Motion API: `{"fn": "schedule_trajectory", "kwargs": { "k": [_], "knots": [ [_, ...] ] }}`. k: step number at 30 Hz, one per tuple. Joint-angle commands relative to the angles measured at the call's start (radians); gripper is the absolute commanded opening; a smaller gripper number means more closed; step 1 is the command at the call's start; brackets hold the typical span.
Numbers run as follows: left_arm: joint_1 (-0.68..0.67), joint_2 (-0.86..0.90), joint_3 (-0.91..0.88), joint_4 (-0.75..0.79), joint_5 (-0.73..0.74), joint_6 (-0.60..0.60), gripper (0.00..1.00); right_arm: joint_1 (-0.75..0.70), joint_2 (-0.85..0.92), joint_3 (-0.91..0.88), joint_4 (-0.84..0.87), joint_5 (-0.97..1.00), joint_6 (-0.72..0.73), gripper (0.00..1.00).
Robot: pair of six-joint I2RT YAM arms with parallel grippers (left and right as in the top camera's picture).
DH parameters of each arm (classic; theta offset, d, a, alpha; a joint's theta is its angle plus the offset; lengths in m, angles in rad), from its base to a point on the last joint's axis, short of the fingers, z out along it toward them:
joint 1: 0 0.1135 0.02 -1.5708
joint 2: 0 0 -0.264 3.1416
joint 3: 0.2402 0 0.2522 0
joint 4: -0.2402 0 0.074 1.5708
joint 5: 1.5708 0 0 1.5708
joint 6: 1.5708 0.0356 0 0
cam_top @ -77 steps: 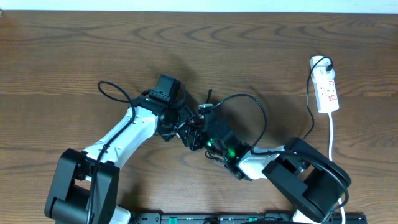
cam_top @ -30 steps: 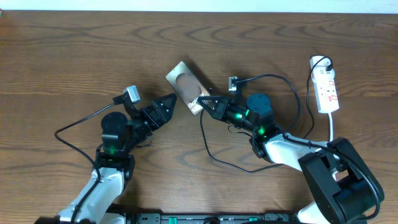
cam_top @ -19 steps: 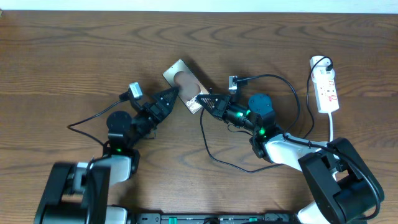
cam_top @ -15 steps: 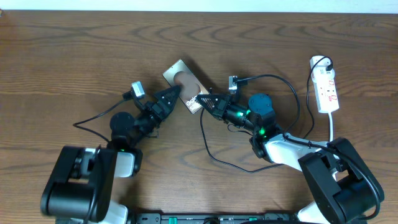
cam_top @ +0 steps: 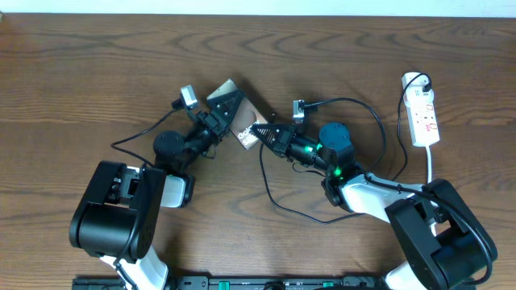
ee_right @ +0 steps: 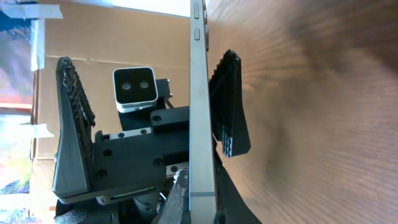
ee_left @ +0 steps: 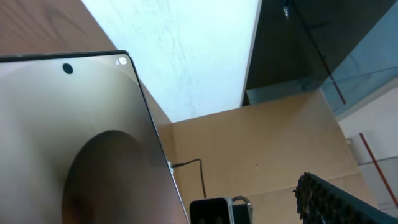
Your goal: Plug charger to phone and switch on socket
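Clamp your wide-spread left gripper (cam_top: 230,111) onto the phone (cam_top: 251,114) between its fingers (ee_right: 74,124) before the right gripper (cam_top: 257,130), pinching the phone (cam_top: 263,173), lets go.

I saw the table (cam_top: 97,64) as dark brown wood with clear grain and a soft sheen. The phone (ee_left: 74,137) had a smooth, glossy face that mirrored the room; its edge looked like matt metal. The left gripper (cam_top: 234,101) had black ribbed pads (ee_right: 73,124). The socket (cam_top: 424,113) was smooth white plastic, the charger (cam_top: 401,133) matt black.
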Motion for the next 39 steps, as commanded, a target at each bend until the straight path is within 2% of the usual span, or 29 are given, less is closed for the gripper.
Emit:
{"fn": "schedule_trajectory", "kwargs": {
  "k": [1,3,7,9,14,15,16,17,22,26,27,28,32,35,39],
  "knots": [
    [-0.013,0.005,0.023,0.014,-0.012,-0.035,0.99,0.004,-0.014,0.014,0.014,0.016,-0.028,0.01],
    [-0.017,0.005,0.023,0.014,-0.014,-0.05,0.93,0.005,-0.014,0.014,0.014,0.023,-0.039,0.01],
    [-0.023,0.005,0.023,0.017,-0.012,-0.066,0.65,0.004,-0.014,0.014,0.013,0.038,-0.053,0.01],
    [-0.023,0.005,0.023,0.018,-0.011,-0.077,0.48,0.004,-0.014,0.014,0.013,0.043,-0.069,0.01],
    [-0.023,0.005,0.023,0.02,-0.011,-0.092,0.25,0.004,-0.014,0.014,0.013,0.043,-0.099,0.01],
    [-0.023,0.005,0.023,0.02,-0.011,-0.102,0.19,0.004,-0.014,0.014,0.013,0.041,-0.111,0.22],
    [-0.023,0.005,0.023,0.02,-0.011,-0.117,0.09,0.004,-0.014,0.014,0.013,0.035,-0.133,0.65],
    [-0.022,0.005,0.023,0.02,-0.011,-0.137,0.08,0.001,-0.014,0.014,0.019,0.015,-0.169,0.99],
    [0.006,0.005,0.023,-0.019,0.012,-0.291,0.07,-0.102,-0.045,0.012,0.041,-0.159,-0.28,0.99],
    [0.053,0.005,0.026,-0.21,0.11,-0.348,0.08,-0.206,-0.13,0.007,-0.031,-0.251,-0.357,0.99],
    [0.061,0.005,0.033,-0.257,0.142,-0.348,0.07,-0.226,-0.159,0.007,-0.087,-0.264,-0.395,0.99],
    [0.076,0.007,0.062,-0.321,0.209,-0.335,0.07,-0.249,-0.215,0.007,-0.219,-0.265,-0.481,0.99],
    [0.083,0.027,0.174,-0.344,0.32,-0.351,0.07,-0.255,-0.352,0.007,-0.608,-0.143,-0.732,0.99],
    [0.083,0.032,0.248,-0.409,0.354,-0.418,0.07,-0.255,-0.443,0.007,-0.85,-0.008,-0.837,0.99],
    [0.083,0.032,0.281,-0.444,0.354,-0.515,0.07,-0.256,-0.535,0.007,-1.064,0.121,-0.916,0.99]
  ]
}}
